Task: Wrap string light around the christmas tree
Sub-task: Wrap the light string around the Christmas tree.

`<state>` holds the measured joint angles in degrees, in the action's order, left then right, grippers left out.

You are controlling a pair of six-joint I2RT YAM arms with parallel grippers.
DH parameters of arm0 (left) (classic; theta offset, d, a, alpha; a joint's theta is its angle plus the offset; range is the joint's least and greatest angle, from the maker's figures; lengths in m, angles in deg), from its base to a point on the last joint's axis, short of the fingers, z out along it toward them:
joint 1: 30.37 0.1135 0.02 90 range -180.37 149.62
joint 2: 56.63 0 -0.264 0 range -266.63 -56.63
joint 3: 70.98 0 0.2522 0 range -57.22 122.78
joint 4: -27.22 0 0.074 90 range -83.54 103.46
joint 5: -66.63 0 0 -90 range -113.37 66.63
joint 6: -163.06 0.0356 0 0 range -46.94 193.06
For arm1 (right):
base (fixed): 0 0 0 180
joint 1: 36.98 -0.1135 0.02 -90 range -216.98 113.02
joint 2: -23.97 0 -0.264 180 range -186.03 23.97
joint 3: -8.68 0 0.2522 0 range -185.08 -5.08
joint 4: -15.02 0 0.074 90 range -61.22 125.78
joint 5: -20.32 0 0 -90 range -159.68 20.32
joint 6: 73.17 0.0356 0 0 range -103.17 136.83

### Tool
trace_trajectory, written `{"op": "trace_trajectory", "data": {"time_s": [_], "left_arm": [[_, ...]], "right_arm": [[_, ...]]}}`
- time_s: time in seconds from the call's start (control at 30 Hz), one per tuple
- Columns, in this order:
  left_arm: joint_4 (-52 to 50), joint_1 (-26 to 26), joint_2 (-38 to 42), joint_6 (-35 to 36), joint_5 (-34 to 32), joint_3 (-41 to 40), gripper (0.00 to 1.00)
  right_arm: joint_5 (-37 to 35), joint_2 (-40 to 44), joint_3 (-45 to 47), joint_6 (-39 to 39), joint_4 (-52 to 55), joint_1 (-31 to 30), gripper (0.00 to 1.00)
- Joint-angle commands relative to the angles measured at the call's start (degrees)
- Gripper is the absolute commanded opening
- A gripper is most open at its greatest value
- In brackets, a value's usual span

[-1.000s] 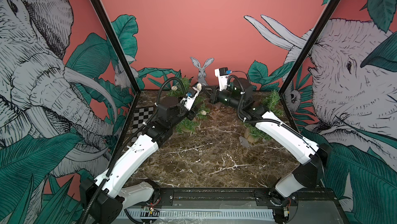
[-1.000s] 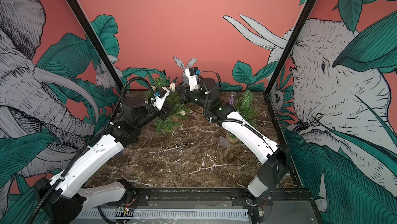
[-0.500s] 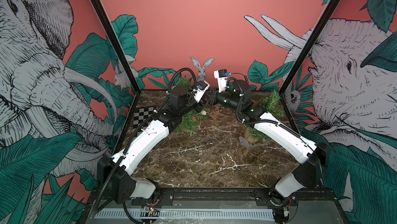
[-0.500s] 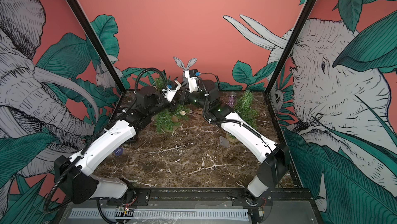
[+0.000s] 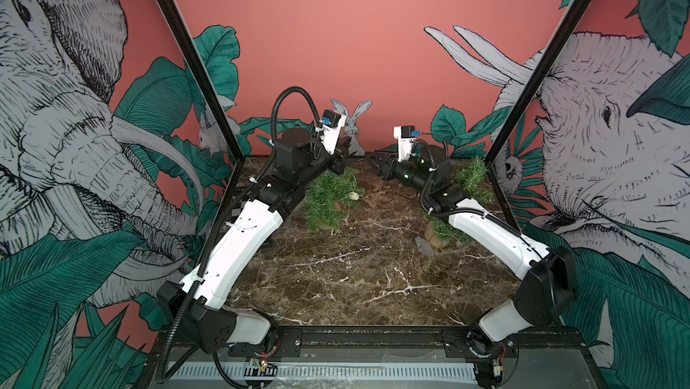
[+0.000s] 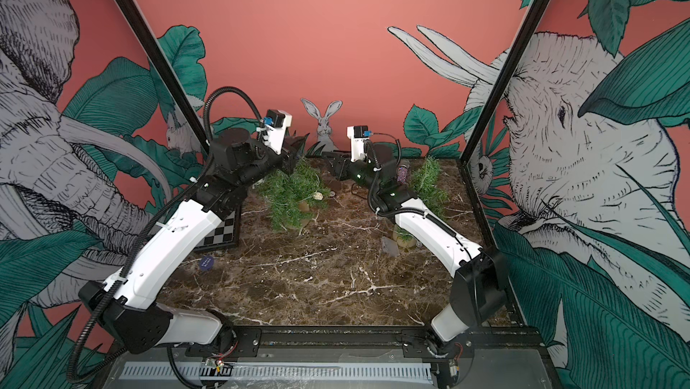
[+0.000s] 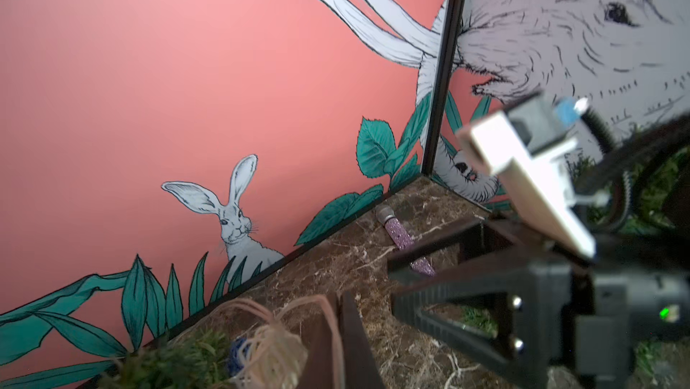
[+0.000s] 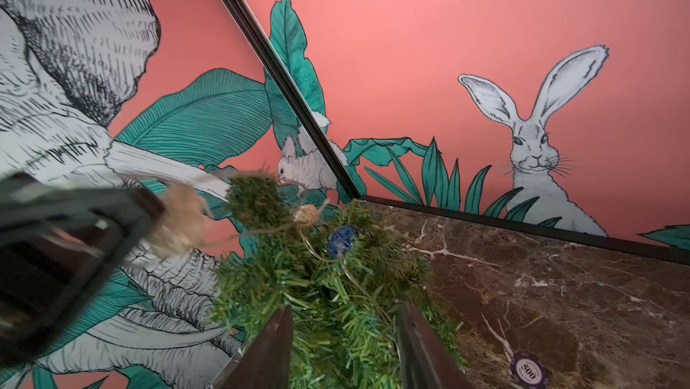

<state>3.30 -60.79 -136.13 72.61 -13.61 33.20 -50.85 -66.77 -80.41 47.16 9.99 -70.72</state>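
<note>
Table [image 5: 336,282]: brown marble.
Christmas tree [image 5: 328,196]: stands toward the rear, left of centre.
String light [image 7: 272,350]: thin wire draped over the treetop with 1 tan ball and 1 blue ball, and a loose bundle at the left fingers.
Left gripper [image 7: 338,316]: fingers together, pinching the wire.
Right gripper [image 8: 345,316]: fingers apart, holding nothing, facing the tree.

We read "500" on the purple poker chip [image 8: 529,368] lying on the counter [image 8: 560,294]. In a top view the dark round token [image 6: 205,263] carries pale lettering, too small for us to read.
</note>
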Motion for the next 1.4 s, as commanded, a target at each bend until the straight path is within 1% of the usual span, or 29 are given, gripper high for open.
{"op": "trace_trajectory", "data": {"time_s": [0.0,0.07,0.1,0.27,0.37,0.5,0.63,0.83,0.93,1.03,1.1,1.2,1.3,1.37], "left_arm": [[-2.8,1.2,-2.1,-8.0,2.4,4.0,0.00],[-3.1,1.5,-2.8,-9.7,4.0,5.0,0.00],[-3.1,1.5,-3.0,-10.2,4.7,5.2,0.00],[-2.7,1.5,-3.3,-11.7,6.7,5.3,0.00],[-2.5,1.5,-3.4,-12.4,7.4,5.2,0.00],[-2.3,1.5,-3.2,-12.8,8.0,4.4,0.00],[-2.1,1.5,-3.0,-13.1,8.6,3.7,0.00],[-1.5,1.5,-2.7,-13.4,9.2,3.6,0.00],[-1.4,1.5,-2.5,-13.5,9.4,3.6,0.00],[-1.8,1.5,-2.3,-13.3,9.4,3.5,0.00],[-2.1,1.5,-2.2,-12.9,9.5,3.4,0.00],[-2.4,1.5,-1.9,-12.7,9.7,3.1,0.00],[-2.6,1.5,-1.6,-12.1,9.4,2.9,0.00],[-2.9,1.5,-1.5,-11.6,8.9,2.7,0.00]], "right_arm": [[-5.0,-3.8,3.0,-7.0,-12.8,-3.0,0.51],[-8.4,-5.6,3.0,-12.6,-18.0,-4.9,0.54],[-9.5,-6.9,2.5,-14.1,-21.1,-5.7,0.55],[-11.1,-13.1,-4.6,-13.5,-25.8,-7.7,0.55],[-12.2,-15.2,-7.8,-14.1,-26.8,-9.4,0.54],[-15.5,-16.3,-9.4,-13.9,-28.3,-10.4,0.52],[-16.3,-16.9,-10.6,-13.9,-27.8,-10.5,0.48],[-17.0,-18.7,-13.6,-14.5,-24.5,-10.5,0.35],[-18.0,-19.8,-14.9,-16.8,-22.9,-10.5,0.29],[-20.2,-20.6,-16.8,-22.6,-19.9,-10.2,0.20],[-23.3,-20.9,-18.6,-28.7,-17.0,-9.6,0.14],[-28.3,-22.3,-22.9,-36.6,-15.9,-8.6,0.04],[-30.9,-23.9,-27.2,-42.6,-15.8,-8.2,0.00],[-28.8,-23.4,-27.9,-43.4,-16.3,-8.2,0.00]]}}
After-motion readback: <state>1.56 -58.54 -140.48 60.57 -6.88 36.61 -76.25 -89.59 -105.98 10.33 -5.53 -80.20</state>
